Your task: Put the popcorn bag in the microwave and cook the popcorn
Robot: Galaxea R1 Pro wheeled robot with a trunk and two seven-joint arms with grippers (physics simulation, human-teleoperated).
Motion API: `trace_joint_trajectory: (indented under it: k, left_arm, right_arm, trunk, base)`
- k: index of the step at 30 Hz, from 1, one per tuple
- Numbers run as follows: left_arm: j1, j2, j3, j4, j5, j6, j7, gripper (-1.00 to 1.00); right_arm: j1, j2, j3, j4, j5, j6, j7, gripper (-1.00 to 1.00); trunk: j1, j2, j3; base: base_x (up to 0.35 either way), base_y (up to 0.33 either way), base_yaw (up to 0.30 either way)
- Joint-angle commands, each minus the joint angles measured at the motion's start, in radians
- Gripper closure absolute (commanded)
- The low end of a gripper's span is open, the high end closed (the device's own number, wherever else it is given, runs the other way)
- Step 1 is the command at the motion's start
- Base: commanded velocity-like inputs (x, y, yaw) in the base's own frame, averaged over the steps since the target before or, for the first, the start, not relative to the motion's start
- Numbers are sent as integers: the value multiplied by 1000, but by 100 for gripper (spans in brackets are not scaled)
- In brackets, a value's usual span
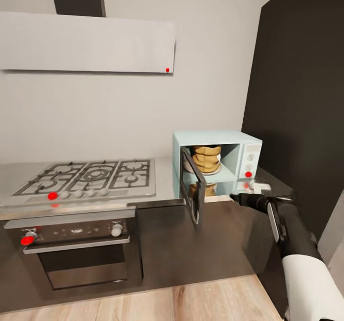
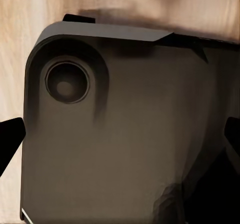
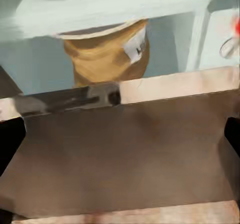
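Right arm: seen nearest in the head view, stretched forward, its white forearm low and its dark wrist levelled at the microwave front.
Right gripper [image 1: 235, 197]: held just short of the countertop edge, below and in front of the microwave's knob panel; nothing is seen between its dark fingertips [image 3: 10, 144], which stand wide apart, so it is judged open and empty.
Popcorn bag [image 1: 206, 158]: set upright on the turntable inside the cavity, beyond the gripper and slightly to its left; its reflection in the glossy worktop is caught in the right wrist view.
Microwave [image 1: 241, 141]: placed at the counter's far corner; its dark glass door [image 1: 193, 187] is swung outward, left of the gripper.
Countertop [image 1: 167, 187]: grey surface bearing the microwave.
Step judged: loading appears done; the door must be shut before heating, which likely explains the gripper's waiting position.
Left gripper [image 2: 120, 149]: pointed at the robot's own dark base over wooden floor; fingertips apart, nothing held.
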Motion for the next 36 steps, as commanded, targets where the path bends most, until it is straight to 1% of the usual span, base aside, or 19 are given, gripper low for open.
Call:
trace_joint_trajectory:
  k: [1,2,3,5,8,9,11,13,14,15,16,19,24,27,29,31,33,34,36]
  left_arm:
    - [0,0,-2,0,8,-1,0,-100]
    - [-1,0,-2,0,8,-1,0,-100]
    - [-1,0,-2,0,8,-1,0,-100]
    - [-1,0,-1,0,8,-1,0,-100]
    - [-1,0,-2,0,8,-1,0,-100]
    - [-1,0,-2,0,8,-1,0,-100]
    - [0,0,-2,0,8,-1,0,-100]
    - [0,0,-2,0,8,-1,0,-100]
    - [-1,0,-2,0,8,-1,0,-100]
    - [-1,0,-2,-1,8,-1,0,-100]
    - [0,0,-2,-1,8,-1,0,-100]
    - [-1,0,-2,-1,8,-1,0,-100]
    - [-1,0,-2,-1,8,-1,0,-100]
    - [-1,0,-2,-1,8,-1,0,-100]
    - [-1,0,-2,-1,8,-1,0,-100]
    - [-1,0,-2,-1,8,-1,1,-100]
    - [0,0,-2,-2,8,-1,1,-100]
    - [0,0,-2,-3,8,-1,1,-100]
    - [-1,0,-2,-11,8,-1,2,-100]
  right_arm:
    - [9,-17,-2,17,10,3,9,-100]
    - [26,-38,-1,27,15,3,9,-100]
    - [88,-71,-2,36,24,0,11,-100]
    - [144,-75,-3,39,25,-8,10,-100]
    - [186,-76,-3,64,24,-10,10,-100]
    - [196,-76,-3,95,24,-12,9,-100]
    - [203,-77,-2,188,31,-24,6,-100]
    - [206,-77,-2,319,78,-93,-4,-100]
    - [206,-76,-1,440,132,-189,-19,-100]
    - [207,-76,-1,532,161,-260,-40,-100]
    - [207,-76,-1,592,173,-300,-59,-100]
    - [207,-77,-2,805,192,-428,-147,-100]
    - [204,-77,-1,1073,193,-564,-258,-100]
    - [199,-76,-2,1114,188,-612,-318,-100]
    - [245,-73,-3,1122,185,-660,-353,-100]
    - [327,-74,-6,1124,175,-705,-371,-100]
    - [388,-75,-9,1125,131,-728,-378,-100]
    - [399,-75,-9,1125,109,-730,-379,-100]
    - [408,-76,-9,1125,91,-725,-379,-100]
  trunk:
    - [-1,-1,-1]
    - [-1,-1,-1]
    - [-1,-1,-1]
    - [-1,-1,-1]
    - [-1,-1,-1]
    - [-1,-1,-1]
    - [-1,-1,-1]
    - [-1,-1,-1]
    - [-1,-1,-1]
    - [-1,-1,-1]
    - [-1,-1,-1]
    - [-1,-1,-1]
    - [-1,-1,-1]
    - [-1,-1,-1]
    - [-1,-1,-1]
    - [-1,-1,-1]
    - [-1,-1,-1]
    - [-1,-1,-1]
    - [-1,-1,-1]
  base:
    - [-339,0,0]
    - [-340,0,0]
    - [-340,0,0]
    - [-340,0,0]
    - [-340,0,0]
    - [-340,0,0]
    - [-340,0,0]
    - [-334,0,0]
    - [-233,0,0]
    - [-119,0,0]
    - [-76,0,0]
    - [-28,0,0]
    - [-2,0,0]
    - [0,0,0]
    - [0,0,0]
    - [0,0,0]
    - [0,0,0]
    - [0,0,0]
    - [0,0,0]
